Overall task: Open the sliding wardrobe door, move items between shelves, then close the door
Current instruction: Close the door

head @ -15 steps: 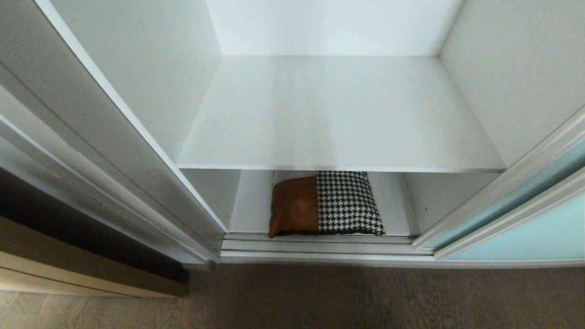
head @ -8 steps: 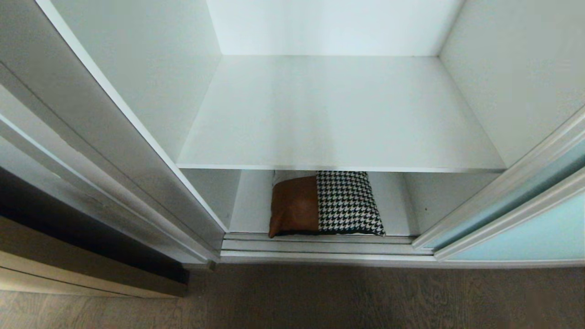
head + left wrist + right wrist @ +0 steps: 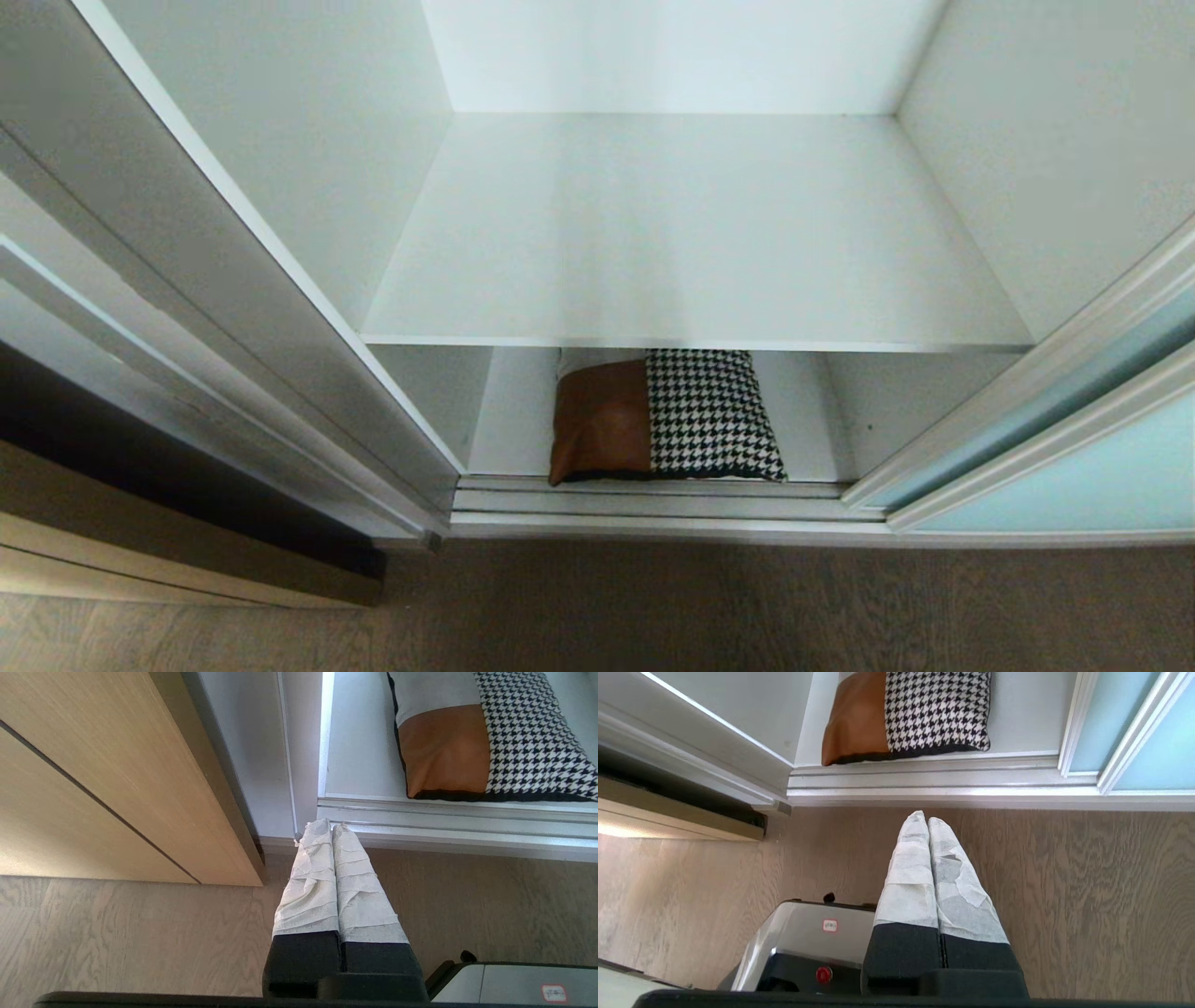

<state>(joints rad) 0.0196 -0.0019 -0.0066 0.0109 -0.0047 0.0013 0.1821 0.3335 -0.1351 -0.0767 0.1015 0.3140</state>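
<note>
Left tool point(image 3: 331, 828) pressed together, empty, pointing at the door track point(image 3: 458, 821) above wood floor point(image 3: 117, 933). Right tool point(image 3: 927, 820) likewise, over floor. Neither shows in head view. Red-print sticker on robot base point(image 3: 830, 925), unreadable. Cushion point(image 3: 665, 417) on bottom shelf point(image 3: 513, 420); sliding wardrobe door point(image 3: 1074, 485) pushed right.
</note>
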